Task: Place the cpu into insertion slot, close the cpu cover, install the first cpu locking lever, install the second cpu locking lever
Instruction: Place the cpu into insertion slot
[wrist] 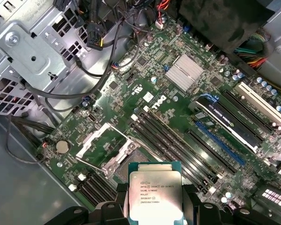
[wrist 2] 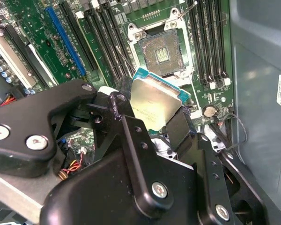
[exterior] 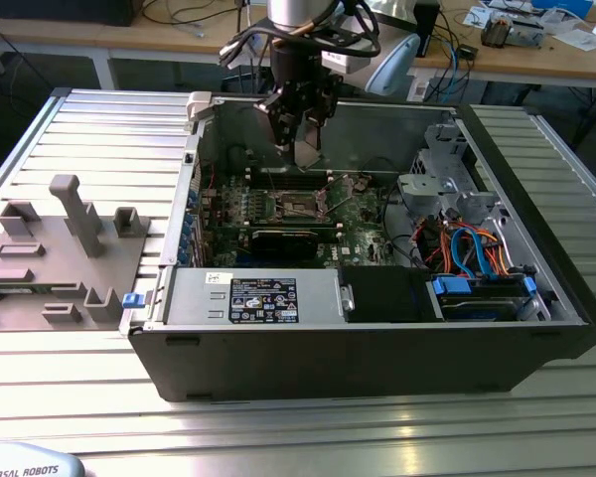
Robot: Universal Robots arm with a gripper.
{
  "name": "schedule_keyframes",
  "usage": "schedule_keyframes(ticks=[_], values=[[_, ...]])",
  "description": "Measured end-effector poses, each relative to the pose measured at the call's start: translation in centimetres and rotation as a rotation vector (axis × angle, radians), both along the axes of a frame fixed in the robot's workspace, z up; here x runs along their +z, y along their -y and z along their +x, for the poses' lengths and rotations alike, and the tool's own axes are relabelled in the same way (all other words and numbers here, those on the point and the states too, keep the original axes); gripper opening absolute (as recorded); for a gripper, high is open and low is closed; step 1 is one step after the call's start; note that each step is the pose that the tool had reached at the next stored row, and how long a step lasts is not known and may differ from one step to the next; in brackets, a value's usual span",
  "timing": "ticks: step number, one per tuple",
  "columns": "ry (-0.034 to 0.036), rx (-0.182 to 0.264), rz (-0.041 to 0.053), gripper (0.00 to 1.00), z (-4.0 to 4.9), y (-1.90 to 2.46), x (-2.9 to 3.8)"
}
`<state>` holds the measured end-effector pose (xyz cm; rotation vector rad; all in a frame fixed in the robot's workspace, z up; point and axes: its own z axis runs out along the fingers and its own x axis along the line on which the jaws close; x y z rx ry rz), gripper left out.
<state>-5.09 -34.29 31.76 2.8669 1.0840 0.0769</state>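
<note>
Above the motherboard (exterior: 363,214) inside the open computer case (exterior: 377,338), the gripper (exterior: 303,134) hangs with its fingers clamped on the cpu (wrist 2: 154,103) — the chip is in the air, not seated in the socket (wrist 2: 161,54).

In the second wrist view the gripper (wrist 2: 150,117) pinches the cpu by two opposite edges, one of the black fingers (wrist 2: 116,105) on either side. The chip sits tilted, showing its dull silver face and a thin blue-green rim. In the first wrist view the gripper (wrist: 155,213) holds the cpu (wrist: 155,194) the same way, with the printed silver face toward the camera.

The socket lies bare, its field of pins uncovered and well apart from the chip. The cpu cover (wrist: 105,149) — a silvery frame with a square window — is swung open off the socket. Rows of black memory slots (wrist 2: 208,42) flank the socket on both sides, and a coin battery (wrist: 62,146) sits near one corner of it.

From the exterior view, the case lies on its side on the ribbed metal desk (exterior: 278,427), and the gripper is roughly over the socket (exterior: 300,206), close to the case's far wall. A grey fixture block (exterior: 60,248) rests on the desk at the exterior view's left, just beside the case.
</note>
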Motion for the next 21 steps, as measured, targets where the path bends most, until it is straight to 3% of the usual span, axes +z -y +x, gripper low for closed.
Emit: schedule_keyframes(ticks=[21], values=[[0.0001,-0.04,-0.0001,0.54,0.0,0.0,-0.03]])
